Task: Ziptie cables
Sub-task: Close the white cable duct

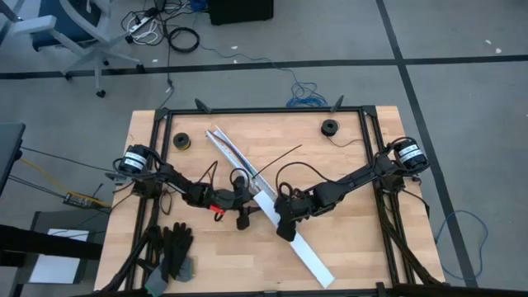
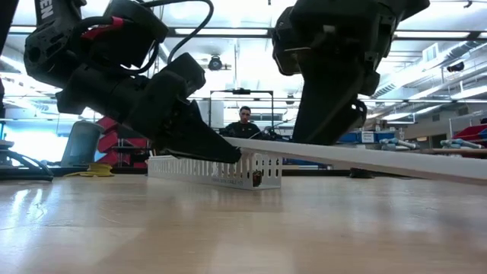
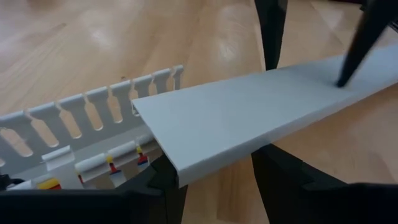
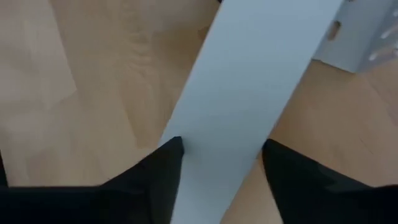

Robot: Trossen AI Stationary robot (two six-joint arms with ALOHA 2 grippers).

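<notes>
The bench carries a long white slotted channel lying slantwise near its middle. A flat white lid runs on from it toward the near right. Both arms meet over this pair, the left reaching in from the left side and the right from the right side. The lid's end sits raised above the channel's end instead of seated on it. The left pincer is there, and as far as the close view shows it is part open. Farther along, the right pincer straddles the lid across its width; I cannot tell whether it is grasping the lid or has let go. The cables lie down inside the channel, showing as small red, yellow and blue bits between the slots under the lid's end and as long strands along the open channel. A straight black ziptie sticks up out of the channel near the left pincer. The step in hand looks like work on the lid, not yet any tying. The pictures do not say whether the lid is coming off or going on. If it is coming off, the next move calls for both arms to carry it clear together and keep it level. That would leave the cables exposed for gathering.
</notes>
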